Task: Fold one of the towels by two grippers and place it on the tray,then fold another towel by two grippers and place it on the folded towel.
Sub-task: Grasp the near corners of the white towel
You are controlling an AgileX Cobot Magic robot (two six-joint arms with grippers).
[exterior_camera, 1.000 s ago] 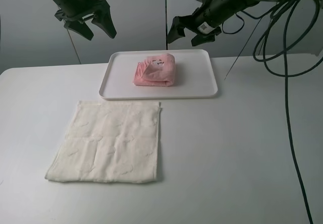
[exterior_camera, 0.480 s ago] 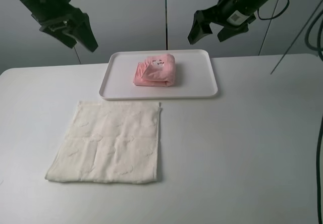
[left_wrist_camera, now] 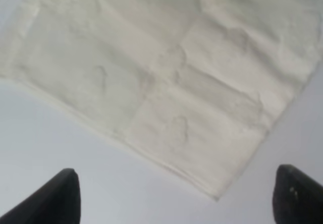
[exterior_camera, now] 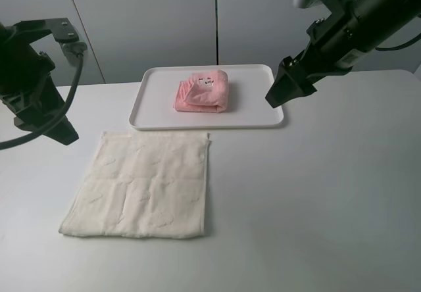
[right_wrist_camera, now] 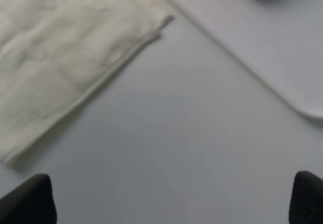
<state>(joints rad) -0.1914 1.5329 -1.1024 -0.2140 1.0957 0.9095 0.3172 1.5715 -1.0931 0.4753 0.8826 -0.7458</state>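
Observation:
A cream towel (exterior_camera: 141, 183) lies flat and unfolded on the white table, left of centre. A pink towel (exterior_camera: 202, 91) sits folded on the white tray (exterior_camera: 263, 118) at the back. My left gripper (exterior_camera: 56, 129) hangs open and empty above the table, just left of the cream towel's far left corner. My right gripper (exterior_camera: 281, 95) is open and empty beside the tray's right edge. The left wrist view shows the cream towel (left_wrist_camera: 166, 72) beyond the open left gripper (left_wrist_camera: 176, 204). The right wrist view shows the cream towel (right_wrist_camera: 60, 57), the tray (right_wrist_camera: 272, 57) and the open right gripper (right_wrist_camera: 169, 199).
Grey wall panels stand behind the table. Black cables hang from the right arm at the upper right. Bare white tabletop (exterior_camera: 316, 206) lies to the right of the cream towel and in front of the tray.
Both arms have come forward from the back. The left gripper moved left and down beside the cream towel. The right gripper moved right and forward beside the tray. Towels unmoved.

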